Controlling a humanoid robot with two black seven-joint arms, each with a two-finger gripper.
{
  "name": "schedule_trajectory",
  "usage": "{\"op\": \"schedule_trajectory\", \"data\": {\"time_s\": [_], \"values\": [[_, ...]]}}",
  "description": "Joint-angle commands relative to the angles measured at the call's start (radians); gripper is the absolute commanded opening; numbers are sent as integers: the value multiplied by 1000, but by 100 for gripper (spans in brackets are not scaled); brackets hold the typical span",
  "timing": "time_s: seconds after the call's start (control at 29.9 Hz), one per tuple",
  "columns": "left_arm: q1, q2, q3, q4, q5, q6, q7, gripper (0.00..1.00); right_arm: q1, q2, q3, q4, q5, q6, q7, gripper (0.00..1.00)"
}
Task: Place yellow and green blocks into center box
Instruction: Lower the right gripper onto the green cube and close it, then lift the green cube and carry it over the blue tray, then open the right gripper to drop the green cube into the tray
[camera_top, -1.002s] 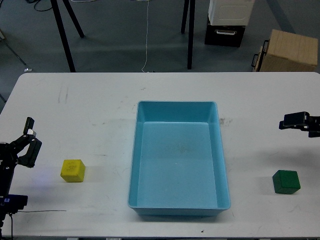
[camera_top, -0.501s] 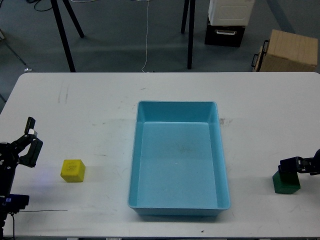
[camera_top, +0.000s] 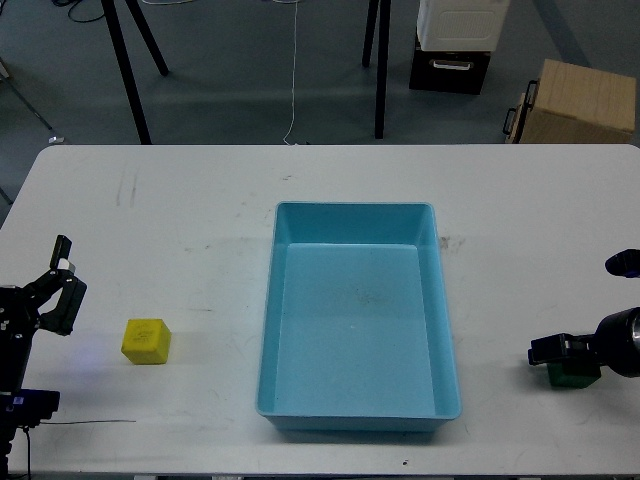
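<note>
A yellow block (camera_top: 146, 340) sits on the white table (camera_top: 180, 220) at the left, apart from the blue centre box (camera_top: 357, 416), which holds nothing. My left gripper (camera_top: 58, 282) is open and empty, a little left of the yellow block. A green block (camera_top: 574, 377) sits at the right, mostly hidden under my right gripper (camera_top: 556, 351). That gripper lies low over the block's top, dark and end-on. I cannot tell its fingers apart or whether it holds the block.
A thin black cable (camera_top: 90, 421) lies on the table near the front left edge. Beyond the far table edge are stand legs (camera_top: 380, 70), a black-and-white case (camera_top: 455, 40) and a wooden crate (camera_top: 580, 100) on the floor.
My right gripper has come down from the right edge of the table onto the green block, now covering most of it. The left arm and yellow block have not moved.
</note>
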Motion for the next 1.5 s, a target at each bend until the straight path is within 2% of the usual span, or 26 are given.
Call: {"op": "schedule_trajectory", "data": {"time_s": [0.0, 0.03, 0.07, 0.17, 0.37, 0.53, 0.63, 0.8, 0.9, 1.1, 1.4, 1.44, 1.47], "values": [[-1, 0, 12, 4, 0, 0, -1, 100, -1, -8, -2, 24, -3, -3, -29, 29], [-1, 0, 12, 4, 0, 0, -1, 100, -2, -8, -2, 24, -2, -6, -35, 18], [-1, 0, 12, 4, 0, 0, -1, 100, -5, -9, 1, 26, 2, -11, -42, 11], [-1, 0, 16, 4, 0, 0, -1, 100, -5, -25, 3, 44, 6, -48, -57, 0], [-3, -1, 21, 4, 0, 0, -1, 100, 37, -59, 69, 139, 58, -88, -63, 0], [-3, -1, 25, 4, 0, 0, -1, 100, 227, -28, 89, 155, 332, -77, -80, 0], [-3, -1, 25, 4, 0, 0, -1, 100, 336, 61, 64, 147, 432, -75, -91, 0], [-3, -1, 25, 4, 0, 0, -1, 100, 510, 269, -115, 107, 453, -92, -89, 0], [-3, -1, 25, 4, 0, 0, -1, 100, 539, 389, -173, 74, 453, -97, -89, 0], [-3, -1, 25, 4, 0, 0, -3, 100, 527, 541, -216, -21, 449, -121, -91, 1], [-3, -6, 25, 4, 0, 0, -3, 100, 525, 598, -223, -48, 453, -144, -91, 39], [-3, -4, 25, 4, 0, 0, -1, 100, 525, 598, -221, -49, 453, -144, -89, 56], [-5, -4, 25, 4, 0, 0, -1, 100, 527, 598, -221, -49, 454, -146, -89, 68]]}}
